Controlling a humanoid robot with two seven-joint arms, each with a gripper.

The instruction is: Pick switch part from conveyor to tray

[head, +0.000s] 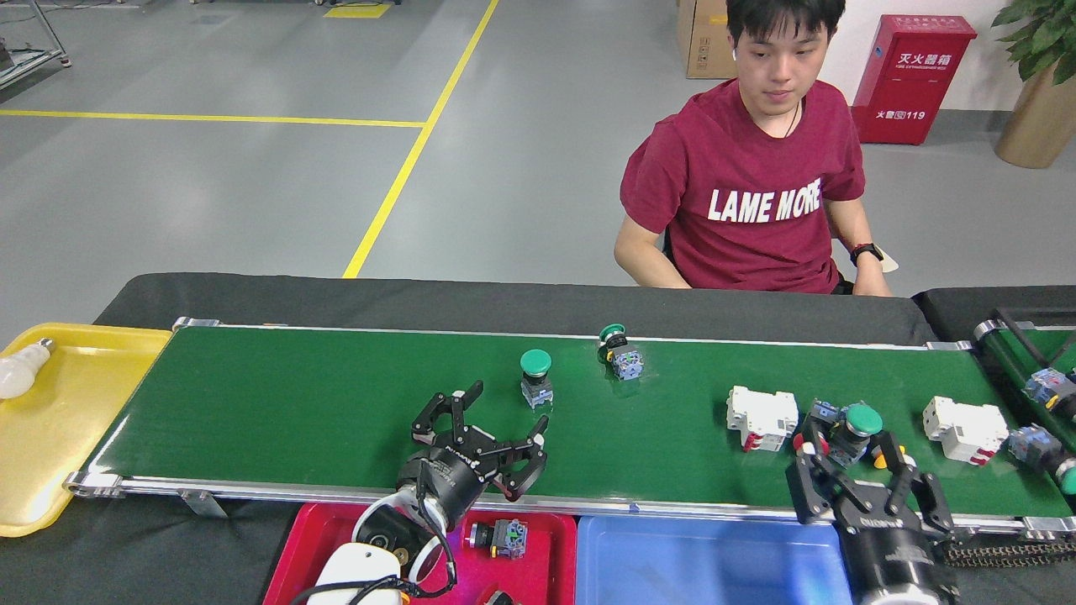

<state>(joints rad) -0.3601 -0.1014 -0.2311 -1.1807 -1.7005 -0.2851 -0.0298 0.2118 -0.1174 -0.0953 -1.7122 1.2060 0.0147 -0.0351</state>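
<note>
A grey workshop floor with yellow lines stretches behind a black-draped tabletop (pixel 504 302), and a person in a red T-shirt (pixel 748 202) sits at its far side. Across the tabletop runs the conveyor (pixel 294 403), a long green belt with silver rails. On the belt an upright green-capped switch part (pixel 535 378) stands near the middle, with a second green-capped switch part (pixel 620 353) lying on its side just beyond it by the far rail. Further right sit a white breaker block (pixel 762 417), a cluster of push-button switches (pixel 845 428) with a green cap uppermost, and another white breaker block (pixel 965 429). The left pincer (pixel 481 428) hovers over the near part of the belt, its fingers spread apart and empty, just short of the upright green-capped switch part. The right pincer (pixel 857 470) is at the belt's near edge, fingers apart, right in front of the cluster of push-button switches; whether it touches them cannot be told. Below the near rail lie a red tray (pixel 336 538), holding a small dark switch part (pixel 498 538), and a blue tray (pixel 706 563) beside it. At the left end a yellow tray (pixel 59 454) carries a light bulb (pixel 17 374).
</note>
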